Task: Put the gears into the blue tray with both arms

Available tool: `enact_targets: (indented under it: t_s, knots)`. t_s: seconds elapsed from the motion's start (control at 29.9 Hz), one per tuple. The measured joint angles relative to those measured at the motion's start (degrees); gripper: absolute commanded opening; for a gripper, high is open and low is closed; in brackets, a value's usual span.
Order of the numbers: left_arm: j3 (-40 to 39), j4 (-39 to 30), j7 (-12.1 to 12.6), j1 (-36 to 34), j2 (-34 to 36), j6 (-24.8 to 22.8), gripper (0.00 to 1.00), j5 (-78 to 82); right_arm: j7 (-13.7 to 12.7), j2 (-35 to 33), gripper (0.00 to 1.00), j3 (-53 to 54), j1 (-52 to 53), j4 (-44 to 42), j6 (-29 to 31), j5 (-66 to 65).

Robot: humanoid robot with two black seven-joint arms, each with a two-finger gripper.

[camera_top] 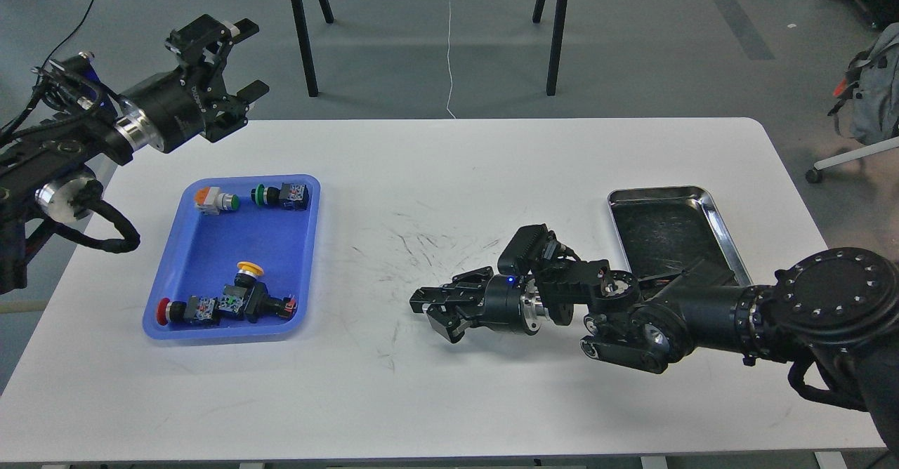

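Tray (184,272), blue, lay at table's left, long axis running away from us. Our left gripper (247,58) hung spread behind it; our right gripper (430,311) nearly closed mid-table, pointing left.

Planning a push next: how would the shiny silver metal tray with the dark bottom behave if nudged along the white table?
The shiny silver metal tray sits flat and looks shallow, so it would probably slide, not tip. It looks empty, so likely light for its size. Its raised rim looks stiff; the smooth white table probably offers little grip.
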Motion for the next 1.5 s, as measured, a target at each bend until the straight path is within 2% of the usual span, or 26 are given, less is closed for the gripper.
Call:
enact_targets:
  t_s: [0.2,0.47,0.74,0.84,1.17,1.5]
  knots:
    - [0.00,0.00,0.00,0.06,0.01,0.00,1.00,0.00,0.00,0.00,0.41,0.40,0.41,0.03,0.00,0.28]
    - [0.00,0.00,0.00,0.03,0.09,0.00,1.00,0.03,0.00,0.00,0.43,0.53,0.76,0.42,0.00,0.52]
    - [0.03,0.09,0.00,-0.01,0.09,0.00,1.00,0.04,0.00,0.00,0.52,0.81,0.89,0.42,0.00,0.66]
    - [0.03,0.15,0.00,0.06,0.09,0.00,1.00,0.04,0.00,0.00,0.60,2.75,0.94,0.34,0.10,0.82]
    - [0.45,0.07,0.00,0.51,-0.01,0.00,1.00,0.36,0.01,-4.18,0.65,11.12,0.96,0.83,1.18,2.23]
    - [2.44,-0.42,0.00,0.74,-0.32,0.00,1.00,1.07,0.01,-10.55,0.69,16.92,0.95,1.14,4.20,14.91]
